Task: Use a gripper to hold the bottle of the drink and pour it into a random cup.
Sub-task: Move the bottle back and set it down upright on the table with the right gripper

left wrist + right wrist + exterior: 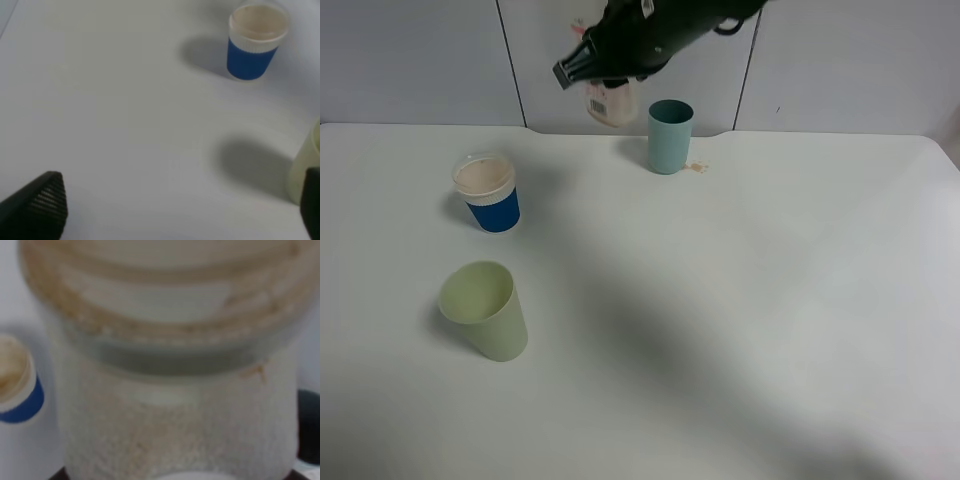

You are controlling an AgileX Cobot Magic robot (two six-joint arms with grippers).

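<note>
The right gripper (607, 78) is clamped on the bottle of the drink (612, 104), holding it clear of the table (740, 300) just beside the teal cup (670, 136), on the side towards the blue-sleeved cup (488, 194). The pouring looks done: next, the bottle must be set down upright on the table and let go; a small brown spot (697, 167) already lies by the cup's base. The left gripper (182, 200) hangs spread and empty near the pale yellow-green cup (485, 310). The arm hides the bottle's top, its tilt is unclear, and the blurred right wrist view does not show how much drink it holds
</note>
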